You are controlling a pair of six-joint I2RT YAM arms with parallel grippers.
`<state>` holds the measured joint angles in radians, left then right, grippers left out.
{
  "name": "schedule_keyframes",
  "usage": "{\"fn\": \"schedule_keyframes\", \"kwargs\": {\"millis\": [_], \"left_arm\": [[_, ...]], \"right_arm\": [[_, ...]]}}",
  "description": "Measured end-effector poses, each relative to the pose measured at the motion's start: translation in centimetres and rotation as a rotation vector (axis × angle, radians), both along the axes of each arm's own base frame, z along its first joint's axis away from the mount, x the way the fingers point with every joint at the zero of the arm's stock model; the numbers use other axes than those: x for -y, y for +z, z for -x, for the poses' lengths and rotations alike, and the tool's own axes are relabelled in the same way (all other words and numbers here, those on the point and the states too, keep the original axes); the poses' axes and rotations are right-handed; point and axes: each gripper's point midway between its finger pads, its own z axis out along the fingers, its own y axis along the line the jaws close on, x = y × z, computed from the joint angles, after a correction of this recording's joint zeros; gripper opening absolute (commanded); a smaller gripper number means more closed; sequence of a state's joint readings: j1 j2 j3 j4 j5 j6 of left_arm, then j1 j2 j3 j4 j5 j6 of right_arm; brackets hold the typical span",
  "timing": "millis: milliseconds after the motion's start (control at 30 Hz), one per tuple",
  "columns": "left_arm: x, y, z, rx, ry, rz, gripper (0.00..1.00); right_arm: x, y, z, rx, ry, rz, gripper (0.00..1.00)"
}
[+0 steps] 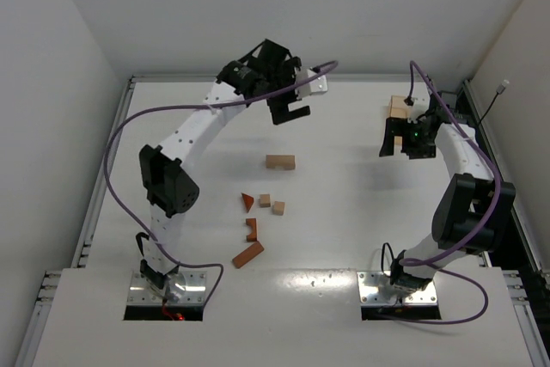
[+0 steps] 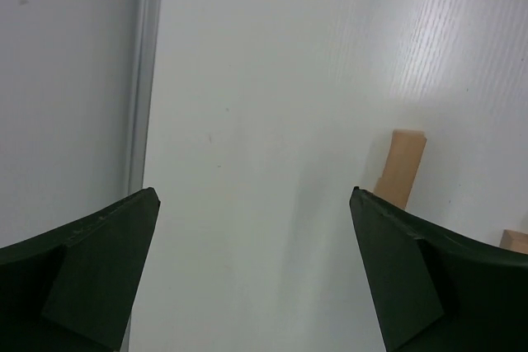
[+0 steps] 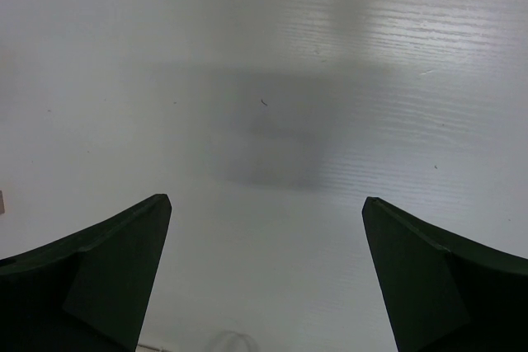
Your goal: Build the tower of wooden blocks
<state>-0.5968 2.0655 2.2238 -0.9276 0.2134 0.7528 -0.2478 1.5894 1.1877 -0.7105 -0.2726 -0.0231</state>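
Building has barely begun, I'd say: one tan block (image 1: pixel 280 162) sits alone mid-table, and the loose blocks (image 1: pixel 252 229) lie scattered nearer the arms (a red triangle, two small tan cubes, a red L-piece, a red bar), all yet to be stacked. The left gripper (image 1: pixel 290 113) hovers beyond that tan block, fingers spread, holding nothing. The right gripper (image 1: pixel 404 145) gapes empty too, beside the wooden tray (image 1: pixel 398 107), whose contents I can't make out.
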Motion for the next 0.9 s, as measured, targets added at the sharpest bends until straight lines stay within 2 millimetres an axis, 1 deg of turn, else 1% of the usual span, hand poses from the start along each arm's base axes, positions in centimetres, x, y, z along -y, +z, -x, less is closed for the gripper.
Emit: {"fn": "schedule_keyframes", "kwargs": {"millis": [67,133,167,233,300,333,400,433,500,533,600,633,667,733,800,833,900], "left_arm": [[-0.4,3.0,0.8,0.026,0.035,0.048,1.0],[-1.4,5.3,2.5,0.035,0.073,0.076,1.0],[-2.0,6.3,3.7,0.033,0.084,0.096,1.0],[-3.4,7.8,6.4,0.002,0.104,0.15,1.0],[-5.2,8.9,8.6,-0.043,0.152,0.251,1.0],[-6.8,9.3,9.3,-0.063,0.201,0.299,1.0],[-11.2,8.8,9.5,-0.093,0.362,0.406,1.0],[-13.4,8.1,9.4,-0.105,0.452,0.446,1.0],[-17.3,6.3,9.3,-0.118,0.613,0.495,1.0],[-18.7,5.3,9.5,-0.135,0.678,0.51,1.0],[-20.1,3.7,9.8,-0.164,0.76,0.537,1.0],[-20.7,3.1,9.8,-0.179,0.793,0.551,1.0],[-21.2,2.5,9.7,-0.195,0.823,0.568,1.0],[-22.5,1.5,9.6,-0.218,0.882,0.59,1.0],[-24.1,0.5,9.4,-0.241,0.945,0.614,1.0],[-24.5,0.1,9.4,-0.25,0.965,0.62,1.0],[-25.4,-0.4,9.3,-0.26,1.002,0.633,1.0]], "right_arm": [[-0.4,0.0,0.0,0.0,0.015,-0.008,0.99],[-1.0,0.1,0.0,0.002,0.042,-0.013,0.99],[-1.5,0.1,0.1,0.004,0.066,-0.014,0.99],[-3.5,0.4,0.1,0.015,0.144,-0.013,0.99],[-6.5,1.1,0.3,0.038,0.261,-0.005,0.99],[-8.4,1.5,0.6,0.058,0.332,0.003,0.98],[-13.3,2.4,2.0,0.106,0.518,0.018,0.96],[-15.1,2.7,2.7,0.129,0.595,0.035,0.96],[-19.3,3.0,4.9,0.16,0.752,0.045,0.96],[-21.0,3.0,5.9,0.171,0.822,0.057,0.95],[-24.0,2.7,7.8,0.184,0.943,0.06,0.93],[-24.8,2.5,8.3,0.184,0.976,0.066,0.93],[-25.5,2.2,8.5,0.187,1.002,0.07,0.91],[-26.7,1.2,8.7,0.185,1.042,0.083,0.88],[-27.8,-0.2,8.8,0.164,1.075,0.092,0.82],[-28.2,-1.1,9.0,0.148,1.092,0.099,0.79],[-28.8,-2.6,9.3,0.119,1.117,0.113,0.77]]}}
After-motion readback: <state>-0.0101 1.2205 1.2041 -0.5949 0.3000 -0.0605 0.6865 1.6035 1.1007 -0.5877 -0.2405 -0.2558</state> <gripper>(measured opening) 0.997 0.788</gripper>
